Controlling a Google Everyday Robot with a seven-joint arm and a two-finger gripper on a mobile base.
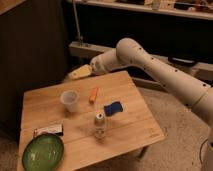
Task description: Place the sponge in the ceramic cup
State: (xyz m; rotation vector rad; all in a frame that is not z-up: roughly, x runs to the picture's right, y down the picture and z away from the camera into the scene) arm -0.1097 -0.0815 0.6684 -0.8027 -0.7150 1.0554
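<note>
Sponge (113,108) on table (135,127), apart from ceramic cup (69,100); hand (71,76) above far edge.

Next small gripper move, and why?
Probably bring the gripper over the sponge. The gripper sits at the table's far edge, well away from the sponge, which lies flat near the orange stick, not yet in the cup.

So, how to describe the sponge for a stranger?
On the wooden table, right of centre, away from the gripper at the back edge, lies a flat dark-blue sponge, right of an orange stick and a clear bottle. Nothing else is blue.
</note>
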